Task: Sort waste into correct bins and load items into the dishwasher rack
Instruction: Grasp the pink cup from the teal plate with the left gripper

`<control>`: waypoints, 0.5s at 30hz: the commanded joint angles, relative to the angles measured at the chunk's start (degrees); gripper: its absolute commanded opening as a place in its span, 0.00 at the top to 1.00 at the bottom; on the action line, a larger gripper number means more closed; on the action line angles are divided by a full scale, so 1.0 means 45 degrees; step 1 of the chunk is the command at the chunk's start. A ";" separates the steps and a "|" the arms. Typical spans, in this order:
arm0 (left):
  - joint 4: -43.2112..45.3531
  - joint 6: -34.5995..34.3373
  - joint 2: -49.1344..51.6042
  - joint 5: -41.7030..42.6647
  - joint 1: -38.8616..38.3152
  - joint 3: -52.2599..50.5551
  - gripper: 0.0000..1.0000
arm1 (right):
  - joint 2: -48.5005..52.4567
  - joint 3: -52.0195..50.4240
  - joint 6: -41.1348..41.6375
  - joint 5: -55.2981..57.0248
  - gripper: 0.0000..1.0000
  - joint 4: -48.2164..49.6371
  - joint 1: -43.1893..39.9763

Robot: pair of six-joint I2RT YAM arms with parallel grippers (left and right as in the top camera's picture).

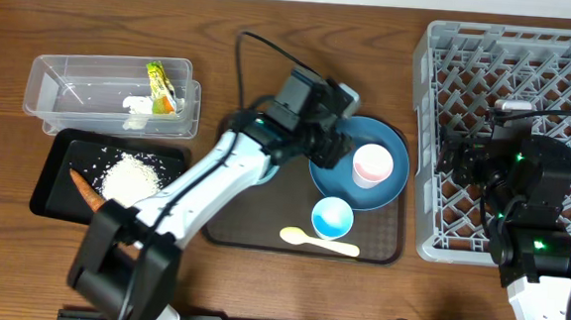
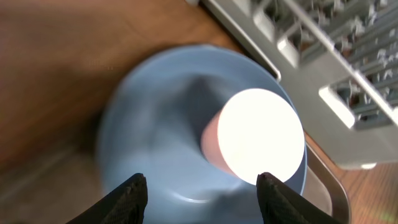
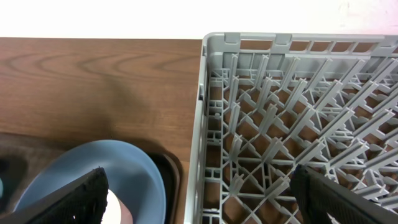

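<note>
The dark-blue plate (image 1: 392, 152) lies on the brown tray (image 1: 262, 218) with the pale cup, pink inside (image 1: 373, 165), standing on it. One light-blue bowl (image 1: 332, 217) and the cream spoon (image 1: 318, 242) lie in front of it. My left gripper (image 1: 332, 143) is open and empty over the plate's left rim; its view is blurred, with the plate (image 2: 155, 124) and cup (image 2: 258, 137) ahead of the fingers (image 2: 202, 193). My right gripper (image 1: 456, 159) is open and empty over the grey rack's (image 1: 530, 66) left side, also in the right wrist view (image 3: 199, 199).
The clear tub (image 1: 72, 82) at the back left holds the snack packet (image 1: 159, 85) and tissue (image 1: 136, 114). The black tray (image 1: 62, 161) holds rice (image 1: 130, 178) and the carrot piece (image 1: 87, 190). The right wrist view shows the rack (image 3: 280, 124) and plate (image 3: 124, 168).
</note>
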 commanded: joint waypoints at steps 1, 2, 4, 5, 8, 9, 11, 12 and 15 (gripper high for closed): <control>0.0092 -0.0015 0.0641 0.0160 -0.0403 0.0073 0.41 | 0.0005 0.0316 0.0185 0.0136 0.06 -0.0019 0.0204; 0.0151 -0.0015 0.0831 0.0160 -0.0515 0.0073 0.41 | 0.0000 0.0316 0.0189 0.0131 0.07 -0.0015 0.0204; 0.0364 -0.0015 0.1166 0.0165 -0.0690 0.0073 0.41 | 0.0000 0.0316 0.0185 0.0131 0.06 -0.0015 0.0204; 0.0525 -0.0019 0.1321 0.0170 -0.0806 0.0073 0.41 | 0.0000 0.0316 0.0189 0.0136 0.06 -0.0019 0.0204; 0.1035 -0.0015 0.1695 0.0160 -0.1078 0.0073 0.41 | 0.0000 0.0316 0.0185 0.0136 0.06 -0.0015 0.0204; 0.1219 -0.0019 0.1836 0.0151 -0.1146 0.0073 0.41 | 0.0000 0.0316 0.0185 0.0136 0.07 -0.0019 0.0204; 0.1443 -0.0024 0.2132 -0.0107 -0.1248 0.0073 0.42 | 0.0000 0.0316 0.0185 0.0131 0.06 -0.0015 0.0204; 0.1457 -0.0024 0.2249 -0.0321 -0.1302 0.0073 0.44 | 0.0000 0.0316 0.0185 0.0131 0.06 -0.0019 0.0204; 0.1413 -0.0063 0.2545 -0.0763 -0.1311 0.0073 0.65 | 0.0000 0.0316 0.0185 0.0131 0.06 -0.0019 0.0204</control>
